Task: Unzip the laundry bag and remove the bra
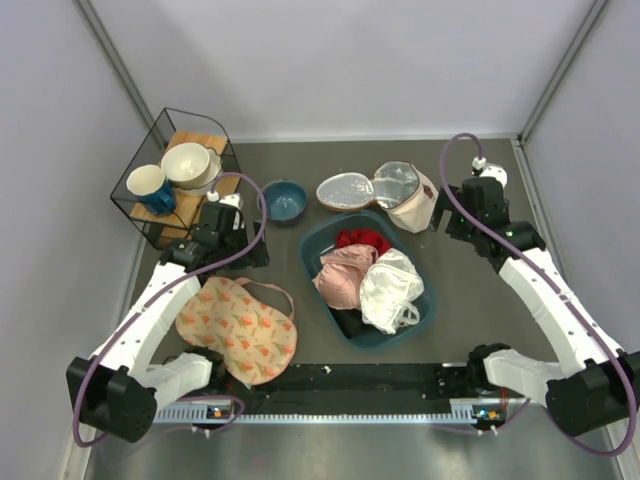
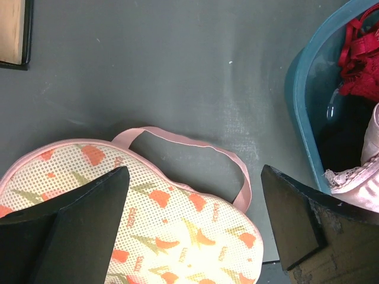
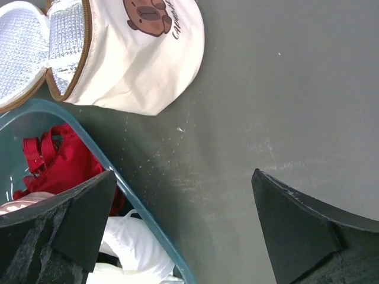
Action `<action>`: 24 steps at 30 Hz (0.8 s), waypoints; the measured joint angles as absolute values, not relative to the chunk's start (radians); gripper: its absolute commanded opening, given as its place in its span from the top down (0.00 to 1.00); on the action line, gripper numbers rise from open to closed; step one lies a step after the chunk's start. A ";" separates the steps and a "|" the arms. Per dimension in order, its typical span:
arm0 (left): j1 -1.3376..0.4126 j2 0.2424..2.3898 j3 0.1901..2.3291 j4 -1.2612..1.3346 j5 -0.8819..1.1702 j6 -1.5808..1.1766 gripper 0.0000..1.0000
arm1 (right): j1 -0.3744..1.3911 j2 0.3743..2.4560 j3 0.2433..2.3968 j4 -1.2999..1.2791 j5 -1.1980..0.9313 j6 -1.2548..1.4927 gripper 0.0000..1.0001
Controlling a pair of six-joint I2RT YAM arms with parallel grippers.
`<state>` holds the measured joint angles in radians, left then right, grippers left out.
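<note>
The laundry bag (image 1: pixel 238 325) lies flat on the table at the front left, peach-pink with orange print, its pink loop strap (image 1: pixel 277 293) towards the teal basin. In the left wrist view the bag (image 2: pixel 177 236) fills the lower part, with the strap (image 2: pixel 195 145) above it. My left gripper (image 1: pixel 235 245) hangs open and empty above the bag's far edge (image 2: pixel 193 171). My right gripper (image 1: pixel 447 222) is open and empty above bare table beside the basin (image 3: pixel 183 173). No mustard-yellow bra shows in any view. I cannot see the zip.
The teal basin (image 1: pixel 303 255) holds a red garment (image 1: pixel 362 240), a pale pink lacy garment (image 1: pixel 345 275) and a white glossy bundle (image 1: pixel 392 288). A beige pouch with silver lining (image 1: pixel 410 205) lies open behind it. A blue bowl (image 1: pixel 285 200) and a wire rack (image 1: pixel 175 175) stand at the back left.
</note>
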<state>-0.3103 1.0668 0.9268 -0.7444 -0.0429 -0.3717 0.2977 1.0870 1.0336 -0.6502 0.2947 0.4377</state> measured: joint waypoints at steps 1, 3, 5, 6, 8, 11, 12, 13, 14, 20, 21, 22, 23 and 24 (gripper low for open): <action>-0.310 1.067 0.927 -0.746 -0.044 -0.373 0.01 | 0.298 1.087 1.032 -0.649 0.295 0.438 0.01; -0.310 1.067 0.928 -0.754 -0.051 -0.376 0.01 | 0.298 1.085 1.022 -0.641 0.294 0.438 0.01; -0.311 1.067 0.928 -0.764 -0.074 -0.390 0.01 | 0.298 1.084 1.013 -0.635 0.294 0.438 0.01; -0.310 1.067 0.928 -0.768 -0.087 -0.398 0.01 | 0.298 1.084 1.009 -0.634 0.294 0.438 0.01; -0.310 1.067 0.928 -0.775 -0.115 -0.422 0.01 | 0.298 1.082 1.007 -0.635 0.293 0.438 0.01; -0.310 1.068 0.928 -0.789 -0.154 -0.472 0.01 | 0.298 1.079 1.007 -0.631 0.292 0.437 0.01; -0.310 1.073 0.930 -0.801 -0.174 -0.501 0.01 | 0.298 1.078 1.007 -0.629 0.289 0.437 0.01; -0.310 1.077 0.931 -0.810 -0.186 -0.525 0.01 | 0.298 1.077 1.007 -0.628 0.288 0.437 0.01; -0.310 1.084 0.931 -0.823 -0.204 -0.559 0.01 | 0.298 1.075 1.007 -0.627 0.286 0.437 0.01; -0.310 1.112 0.919 -0.854 -0.264 -0.731 0.02 | 0.298 1.065 0.995 -0.611 0.272 0.438 0.01; -0.310 1.116 0.912 -0.854 -0.269 -0.753 0.02 | 0.298 1.063 0.991 -0.611 0.269 0.437 0.01; -0.310 1.124 0.905 -0.854 -0.272 -0.768 0.03 | 0.298 1.060 0.987 -0.610 0.266 0.437 0.01; -0.310 1.136 0.898 -0.854 -0.274 -0.783 0.03 | 0.298 1.058 0.984 -0.609 0.266 0.437 0.01; -0.310 1.151 0.893 -0.854 -0.275 -0.797 0.03 | 0.298 1.056 0.981 -0.608 0.264 0.438 0.01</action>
<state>-0.3103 1.1515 0.8928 -0.8536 -0.2749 -0.7975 0.2977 1.0557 0.9810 -0.6079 0.2642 0.4377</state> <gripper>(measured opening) 0.976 0.990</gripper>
